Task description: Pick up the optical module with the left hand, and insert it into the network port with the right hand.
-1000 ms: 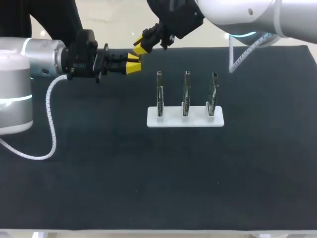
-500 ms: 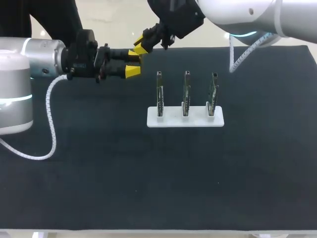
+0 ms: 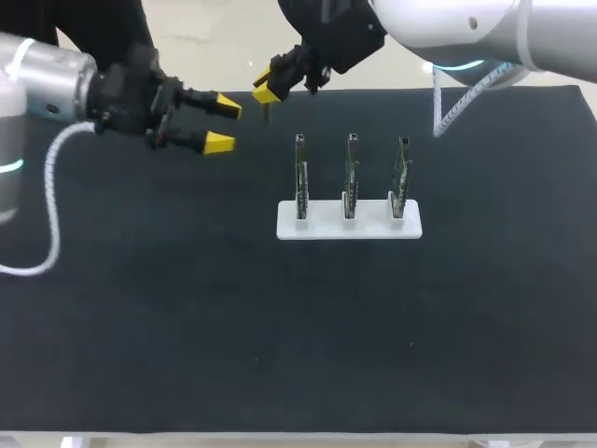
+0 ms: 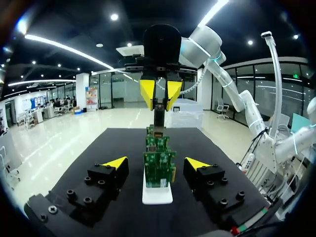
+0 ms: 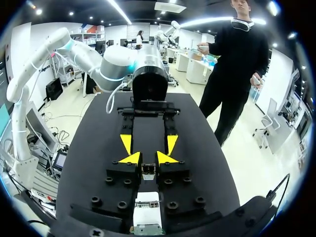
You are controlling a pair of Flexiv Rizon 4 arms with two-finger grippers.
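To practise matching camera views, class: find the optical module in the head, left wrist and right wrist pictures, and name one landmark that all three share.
Head view: the optical module hangs from the right end effector, up and left of the white board stand.
Left wrist view: optical module straight ahead, beyond the boards.
Right wrist view: optical module between its own fingertips.
Shared landmark: the white board stand.

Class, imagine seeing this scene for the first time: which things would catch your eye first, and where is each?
The bright yellow tips stand out first: the left tool hangs open over the far left of the black table, facing the right tool, which is shut on a small optical module. Next comes the white stand at the table's middle, holding three upright circuit boards in a row.
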